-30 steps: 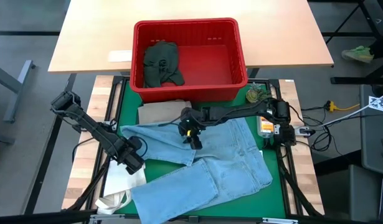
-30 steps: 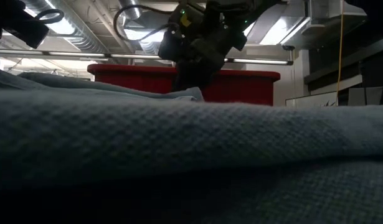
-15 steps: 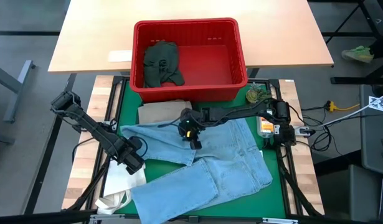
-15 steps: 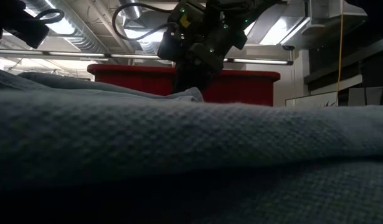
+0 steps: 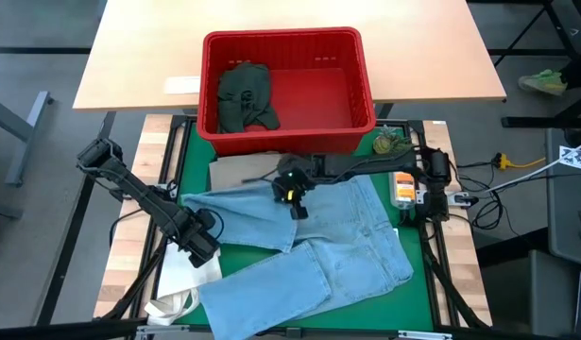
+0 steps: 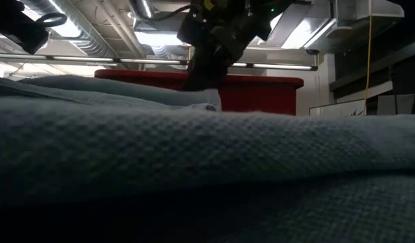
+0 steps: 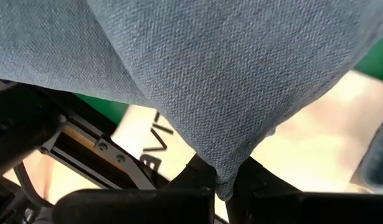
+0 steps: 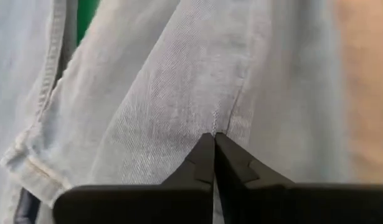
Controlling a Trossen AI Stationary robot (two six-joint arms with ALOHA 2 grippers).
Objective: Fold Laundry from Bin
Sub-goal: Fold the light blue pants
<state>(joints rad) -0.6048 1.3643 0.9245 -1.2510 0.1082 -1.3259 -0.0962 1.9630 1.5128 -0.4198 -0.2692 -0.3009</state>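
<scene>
Light blue jeans point(image 5: 318, 241) lie spread on the green mat point(image 5: 418, 307), legs toward the table's left. My right gripper point(image 5: 295, 208) is over the far leg, shut on its cloth. My left gripper point(image 5: 203, 247) is at the jeans' left end, shut on a corner of them. The red bin point(image 5: 366, 80) stands on the far side with a dark green garment point(image 5: 245, 97) lying inside. A folded tan garment point(image 5: 243, 170) lies between the bin and the jeans, partly under them. In the low view, denim point(image 6: 207, 169) fills the foreground and hides the table. My left gripper pinches a corner of the denim point(image 7: 223, 177) between its two fingers, which point down. The cloth spreads away from the fingers in the left wrist view. My right gripper pinches a small pucker of the far leg's top cloth point(image 8: 215, 127) between its shut fingertips, slanting down from the table's right. The rest of the leg lies on the mat.
A white tote bag point(image 5: 181, 283) with dark lettering point(image 7: 151, 146) lies at the near left, beside my left gripper. A small greenish object point(image 5: 388, 144) sits by the bin's right corner. A light wooden table point(image 5: 432, 57) carries the bin beyond the mat.
My right gripper has shut on the jeans' far leg and risen a little, shifting slightly toward the bin. My left gripper has kept still, and the jeans otherwise lie as before.
</scene>
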